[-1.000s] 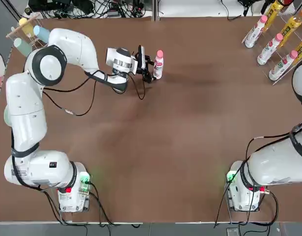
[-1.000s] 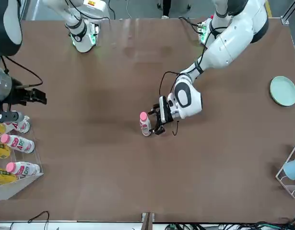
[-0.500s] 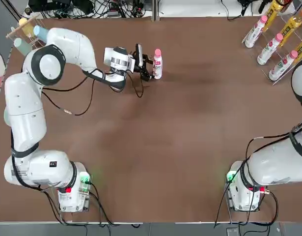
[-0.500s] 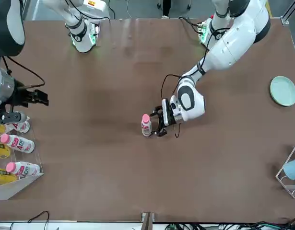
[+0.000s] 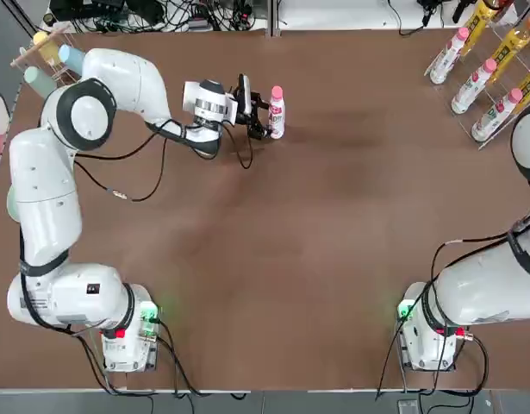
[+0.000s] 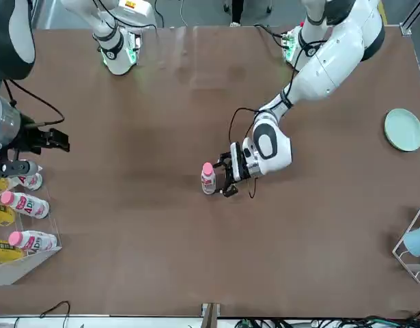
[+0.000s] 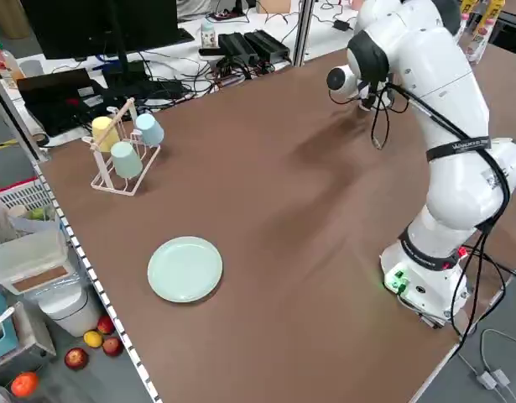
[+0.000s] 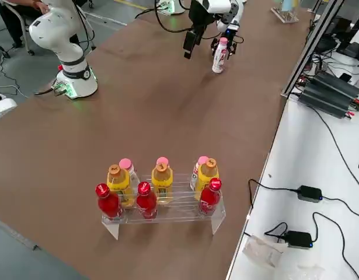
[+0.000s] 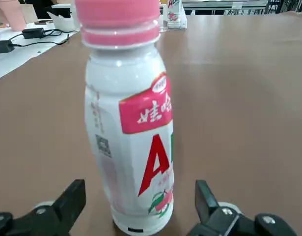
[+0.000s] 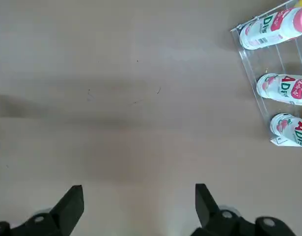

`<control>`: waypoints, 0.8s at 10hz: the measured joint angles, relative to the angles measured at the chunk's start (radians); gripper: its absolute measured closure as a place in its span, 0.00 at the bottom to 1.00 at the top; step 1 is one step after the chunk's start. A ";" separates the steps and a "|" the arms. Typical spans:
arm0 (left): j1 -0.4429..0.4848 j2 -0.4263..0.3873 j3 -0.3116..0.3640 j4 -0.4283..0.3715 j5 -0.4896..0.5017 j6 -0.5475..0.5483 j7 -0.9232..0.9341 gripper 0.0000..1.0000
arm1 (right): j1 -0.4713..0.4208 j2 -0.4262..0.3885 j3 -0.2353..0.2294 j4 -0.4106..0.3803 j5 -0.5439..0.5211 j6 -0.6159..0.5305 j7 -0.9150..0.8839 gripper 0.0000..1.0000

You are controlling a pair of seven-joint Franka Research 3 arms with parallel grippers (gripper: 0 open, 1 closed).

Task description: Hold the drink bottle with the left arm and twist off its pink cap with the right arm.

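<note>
Left wrist view shows the drink bottle (image 9: 136, 147) standing upright on the desk (image 9: 249, 98), its pink cap (image 9: 119, 19) still seated on the neck. The bottle sits in the gap of the left end effector (image 9: 141, 211), whose fingers (image 9: 72, 199) are spread to either side of the base with clear space between pad and plastic; no grip is made yet. In the top view the bottle (image 5: 276, 115) stands near the middle of the desk's width, toward the upper edge, with the left arm (image 5: 118, 82) reaching across to it from the side.

Assessment: the bottle appears to be thin, light plastic with a glossy label, so it is likely to tip at a nudge and to flex or slip under a hard squeeze. The straight labelled body below the shoulder looks like the soundest place to clamp, leaving the cap free. A firm hold will be needed to resist twisting.

The right end effector (image 10: 138, 211) is spread and empty, looking down on bare desk near the clear rack (image 10: 251, 73) of bottles, well apart from the drink bottle. In the front view it hangs beside that rack (image 6: 32, 256).
</note>
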 joint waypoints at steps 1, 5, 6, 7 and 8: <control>-0.003 0.000 0.001 0.000 0.000 0.000 0.000 0.01 | 0.000 0.000 0.000 0.000 0.000 0.000 0.000 0.00; -0.008 0.002 0.027 0.011 0.000 0.000 0.002 0.01 | 0.000 0.001 -0.001 0.000 0.000 0.000 0.000 0.00; -0.016 0.005 0.034 0.020 0.000 0.000 0.002 0.01 | 0.000 0.001 -0.001 0.000 0.000 0.000 0.000 0.00; -0.029 0.012 0.037 0.028 -0.001 0.002 0.002 0.01 | 0.000 0.001 -0.001 0.000 0.000 0.000 0.000 0.00; -0.047 0.019 0.041 0.035 -0.008 0.015 0.002 0.01 | -0.001 0.001 -0.001 0.000 0.000 0.000 0.000 0.00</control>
